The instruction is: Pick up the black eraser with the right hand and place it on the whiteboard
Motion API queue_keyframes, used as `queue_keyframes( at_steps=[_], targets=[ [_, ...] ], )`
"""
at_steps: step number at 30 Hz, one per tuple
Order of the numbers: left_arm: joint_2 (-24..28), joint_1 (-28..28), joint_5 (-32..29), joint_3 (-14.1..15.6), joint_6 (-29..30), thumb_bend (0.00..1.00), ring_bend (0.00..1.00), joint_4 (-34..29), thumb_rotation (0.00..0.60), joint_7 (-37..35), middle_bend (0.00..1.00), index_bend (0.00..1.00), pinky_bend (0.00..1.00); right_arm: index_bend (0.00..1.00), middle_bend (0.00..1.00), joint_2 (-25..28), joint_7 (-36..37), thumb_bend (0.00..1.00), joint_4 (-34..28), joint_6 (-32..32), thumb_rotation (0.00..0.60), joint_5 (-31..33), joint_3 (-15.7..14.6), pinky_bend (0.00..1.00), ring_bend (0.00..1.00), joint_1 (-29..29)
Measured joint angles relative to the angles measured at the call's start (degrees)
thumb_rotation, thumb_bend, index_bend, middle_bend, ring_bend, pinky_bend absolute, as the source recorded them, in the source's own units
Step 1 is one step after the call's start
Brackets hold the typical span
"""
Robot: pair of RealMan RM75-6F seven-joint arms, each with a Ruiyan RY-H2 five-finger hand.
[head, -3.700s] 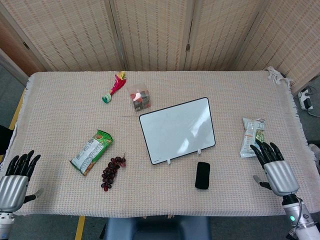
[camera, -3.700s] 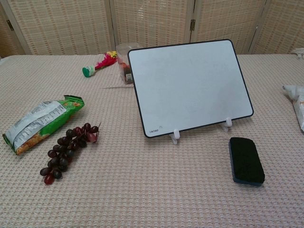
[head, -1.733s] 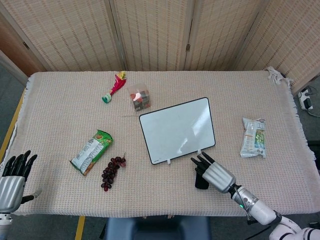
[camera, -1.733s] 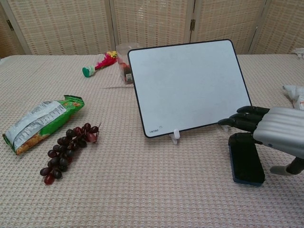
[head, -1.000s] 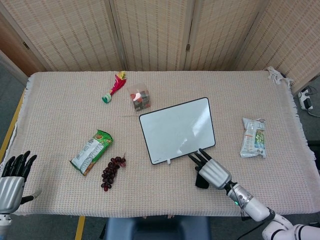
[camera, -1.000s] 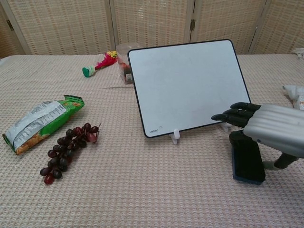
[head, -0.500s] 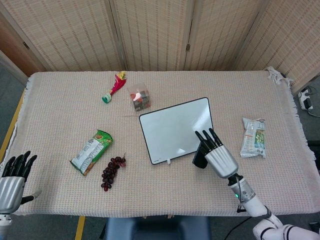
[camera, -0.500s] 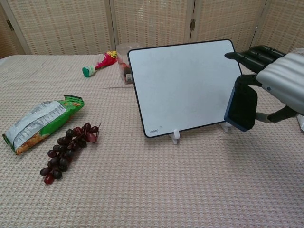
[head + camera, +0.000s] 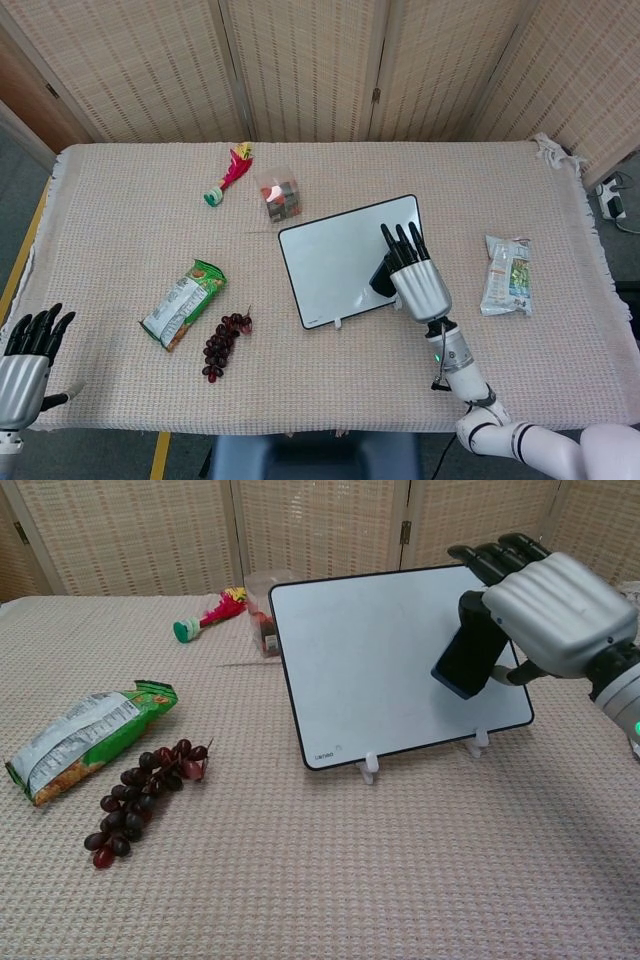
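Item 1. Black eraser [image 9: 468, 648]: we record a flat, oblong block with rounded corners, matte black with a blue-edged underside. It sits under the palm of the right robot hand [image 9: 545, 608], pinched between thumb and fingers, raised off the counter [image 9: 120, 250] and held tilted in front of the right part of the whiteboard [image 9: 380, 660]. We cannot tell whether it touches the board face.

Item 2. Right robot hand: silver ribbed back, black fingers [image 9: 400, 242] stretched forward over the board, closed around the eraser.

Item 3. Whiteboard: a glossy white rectangle with a thin dark frame and rounded corners, propped at a backward lean on small white clips.

Item 4. Left robot hand [image 9: 25, 362]: we see it at the near left corner of the counter, fingers spread, holding nothing.

Item 5. Counter covering: a beige woven cloth with a waffle-like texture.

Item 6. Other goods, all well apart from the eraser: a crinkled green snack bag [image 9: 85, 735]; a bunch of dark red grapes [image 9: 140, 795] just beside it; a clear box of small items [image 9: 280, 196] behind the board; a red and yellow toy with a green end [image 9: 228, 172]; a pale packet [image 9: 507, 272] to the right.
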Motion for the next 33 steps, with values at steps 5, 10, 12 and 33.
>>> queue_keyframes(
  at_steps=[5, 10, 12, 33],
  targets=[
    [0.4, 0.2, 0.7, 0.3, 0.5, 0.12, 0.0, -0.1, 0.6, -1.1, 0.0, 0.0, 0.0, 0.58, 0.03, -2.6, -1.6, 0.26, 2.6, -1.6, 0.6, 2.0, 1.3, 0.0, 0.02, 2.6],
    [0.7, 0.3, 1.0, 0.4, 0.6, 0.12, 0.0, -0.1, 0.6, -1.4, 0.0, 0.0, 0.0, 0.53, 0.03, -4.0, -1.1, 0.26, 4.9, -1.6, 0.6, 2.6, 1.2, 0.0, 0.01, 3.5],
    [0.6, 0.3, 0.9, 0.4, 0.5, 0.12, 0.0, -0.2, 0.6, -1.3, 0.0, 0.0, 0.0, 0.42, 0.01, -4.5, -0.9, 0.26, 5.7, -1.6, 0.6, 3.1, 1.1, 0.0, 0.0, 3.8],
    [0.3, 0.8, 2.0, 0.1, 2.6, 0.12, 0.0, 0.6, 0.6, -2.5, 0.0, 0.0, 0.0, 0.0, 0.0, 6.8, 2.1, 0.26, -9.5, 2.8, 0.6, 4.1, -3.1, 0.0, 0.0, -2.0]
  ],
)
